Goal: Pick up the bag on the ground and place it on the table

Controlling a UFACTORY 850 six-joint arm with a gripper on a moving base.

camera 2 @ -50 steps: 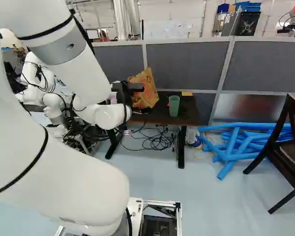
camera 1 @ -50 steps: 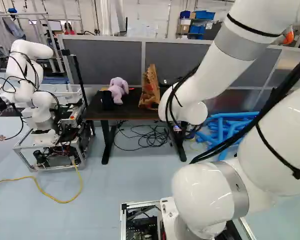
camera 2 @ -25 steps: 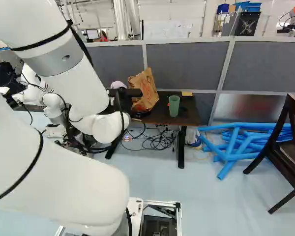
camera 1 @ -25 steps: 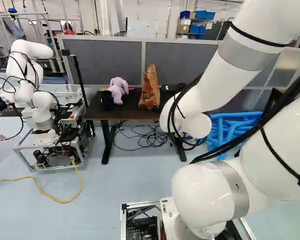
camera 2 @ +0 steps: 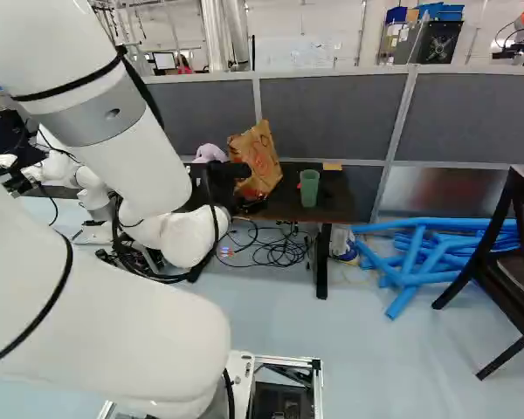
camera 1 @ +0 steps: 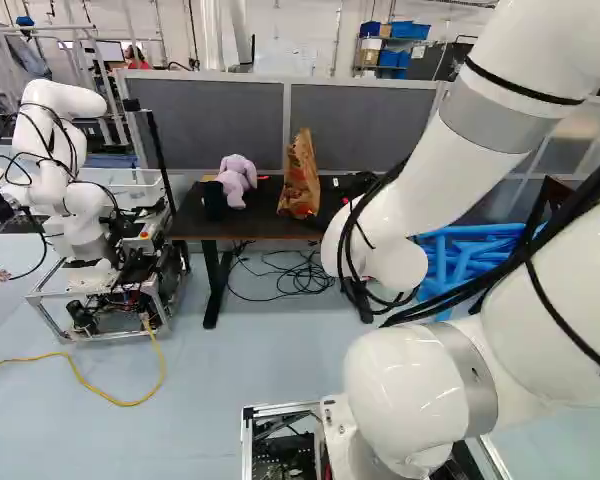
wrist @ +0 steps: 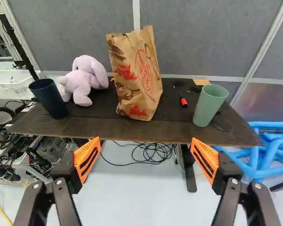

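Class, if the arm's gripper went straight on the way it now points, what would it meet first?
The gripper would probably meet the front edge of the table or the paper bag standing behind that edge; depth is unclear.

From where I stand, I can see the brown paper bag [wrist: 140,89] standing on the table [wrist: 174,108], near the middle of its length. It is tall and creased, with an uneven top edge and red and darker brown printing on its sides. The table has a dark, rectangular top with a brownish front edge, standing level on dark legs.
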